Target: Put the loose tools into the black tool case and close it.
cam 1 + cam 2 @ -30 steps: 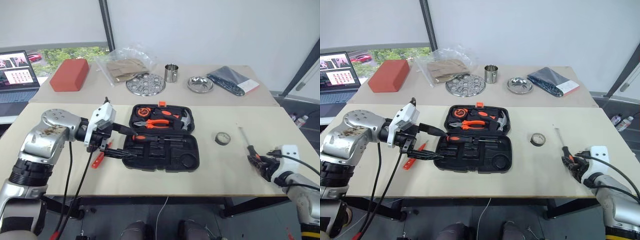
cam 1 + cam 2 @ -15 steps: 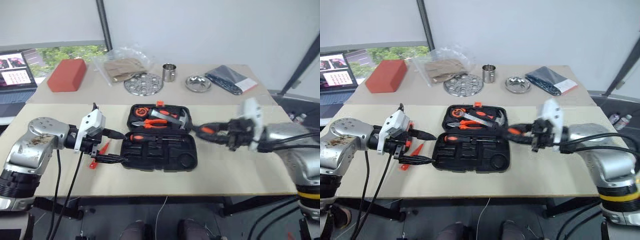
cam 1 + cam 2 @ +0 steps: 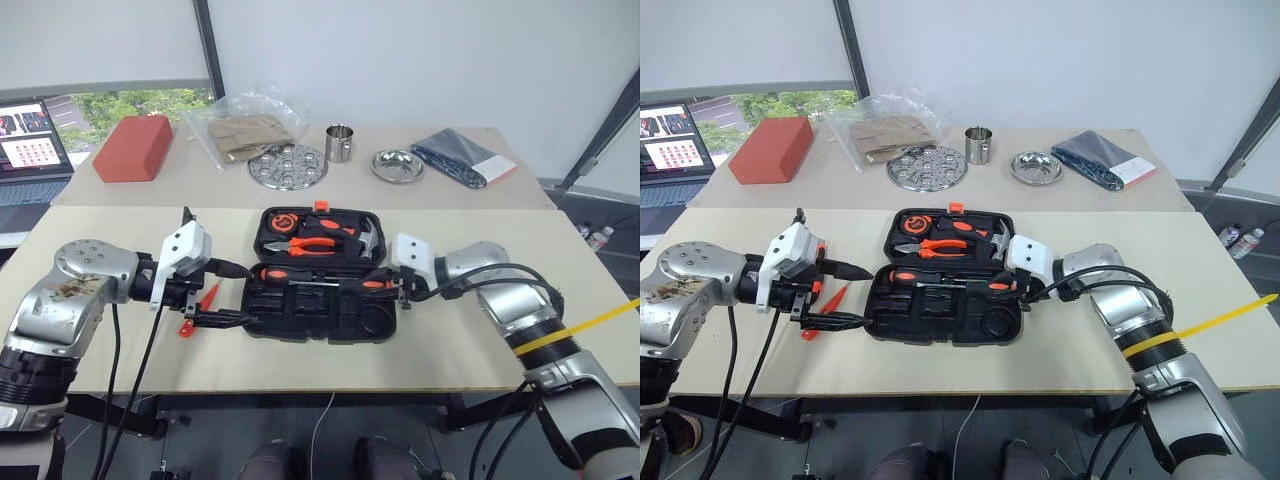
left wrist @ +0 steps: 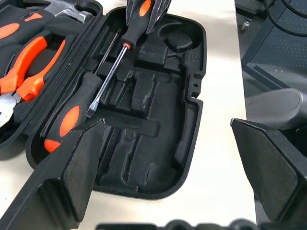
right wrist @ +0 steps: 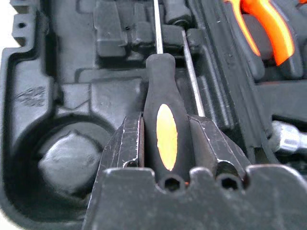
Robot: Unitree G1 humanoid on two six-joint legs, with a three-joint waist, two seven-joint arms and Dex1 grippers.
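Black tool case lying open on the near counter, its lid half on the far side and its tray of moulded recesses on the near side. The lid holds orange-handled pliers and a steel hammer. One screwdriver lies in the tray along the hinge side, handle toward the robot's left. A second screwdriver is over the tray's right part, its shaft pointing across the case and lying close beside the first one's shaft; the fingers of the right gripper are clamped on its orange-and-black handle, as the right wrist view shows. Beside that gripper, a round recess in the tray's corner.

The left gripper hangs at the case's left edge with its fingers spread wide apart and nothing between them; whether they touch the case cannot be told. Just beside it on the counter, a slim orange tool, partly hidden by the gripper.

On the far counter, well apart from the case: a red-orange block, a clear plastic bag, a perforated metal disc, a steel cup, a small steel bowl and a dark packet. A laptop at the far left.
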